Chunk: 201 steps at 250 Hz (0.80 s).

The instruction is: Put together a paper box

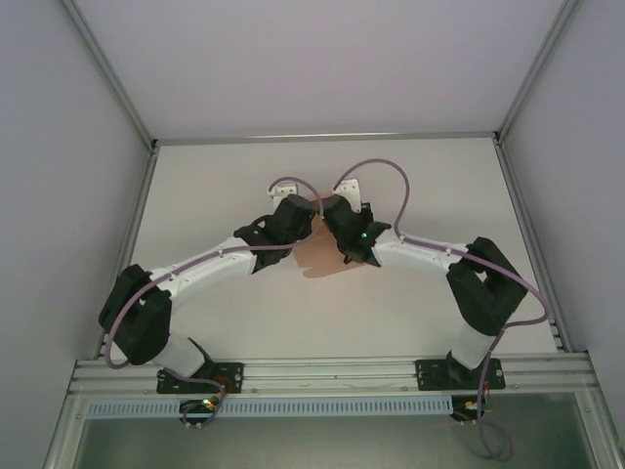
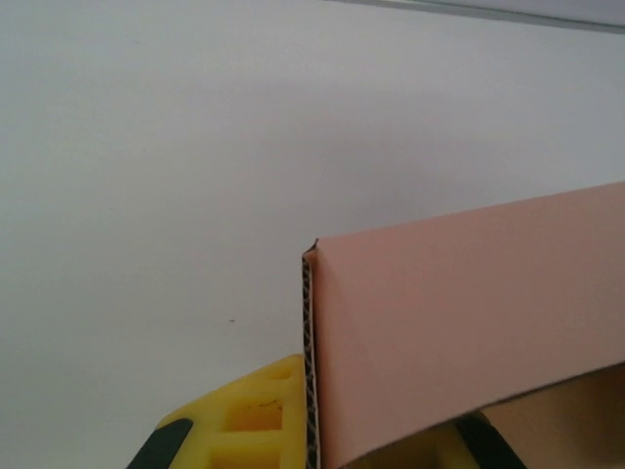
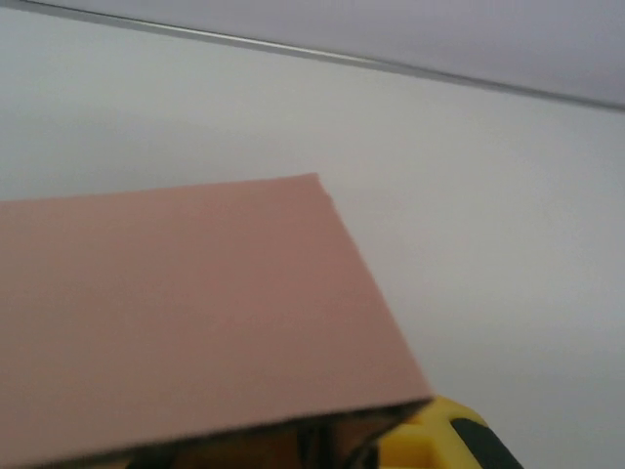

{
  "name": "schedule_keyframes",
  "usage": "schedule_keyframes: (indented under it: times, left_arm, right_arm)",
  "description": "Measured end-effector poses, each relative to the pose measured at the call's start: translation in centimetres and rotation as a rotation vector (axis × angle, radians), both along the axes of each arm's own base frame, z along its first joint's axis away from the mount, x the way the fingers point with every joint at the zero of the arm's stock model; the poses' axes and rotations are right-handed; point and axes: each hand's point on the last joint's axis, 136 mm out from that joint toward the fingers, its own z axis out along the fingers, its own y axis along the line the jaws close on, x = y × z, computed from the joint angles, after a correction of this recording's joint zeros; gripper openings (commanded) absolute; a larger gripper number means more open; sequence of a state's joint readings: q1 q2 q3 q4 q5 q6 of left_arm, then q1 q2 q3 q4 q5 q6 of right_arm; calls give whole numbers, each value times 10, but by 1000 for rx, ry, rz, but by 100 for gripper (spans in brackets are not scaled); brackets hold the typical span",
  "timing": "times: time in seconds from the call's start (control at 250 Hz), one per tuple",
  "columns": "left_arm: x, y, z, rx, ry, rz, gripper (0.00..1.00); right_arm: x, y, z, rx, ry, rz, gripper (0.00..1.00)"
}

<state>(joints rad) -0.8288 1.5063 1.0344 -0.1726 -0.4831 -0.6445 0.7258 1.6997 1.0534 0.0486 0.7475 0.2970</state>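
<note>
Two robot arms meet over the middle of a white table (image 1: 439, 186), the salmon-pink paper box (image 1: 317, 256) caught between their black wrists. The left gripper (image 1: 305, 227) is clamped shut on the card: its wrist camera looks along a folded pink panel (image 2: 459, 322) whose corrugated edge runs down beside a yellow finger (image 2: 256, 422). The right gripper (image 1: 338, 227) is also closed, and from its own camera a broad pink panel (image 3: 195, 303) lies across its fingers, with one yellow fingertip (image 3: 441, 435) poking out past the card's corner. That gripper actually pinches the card. The box sits just in front of both grippers, partly hidden beneath them from above.
</note>
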Motion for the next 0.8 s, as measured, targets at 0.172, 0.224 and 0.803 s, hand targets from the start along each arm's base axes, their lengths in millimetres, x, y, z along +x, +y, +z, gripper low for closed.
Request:
schedule_keyframes:
  times: [0.172,0.224,0.803]
  left_arm:
    - [-2,11,-7,59,17,18,0]
    - [-2,12,-6,63,14,22,0]
    - [-8,29,2,102,-73,-32,0]
  right_arm:
    - [-6,-4,-9,134,-70,191,59]
    - [-8,-4,-4,162,-94,243,64]
    - [-60,8,101,407,-144,503,89]
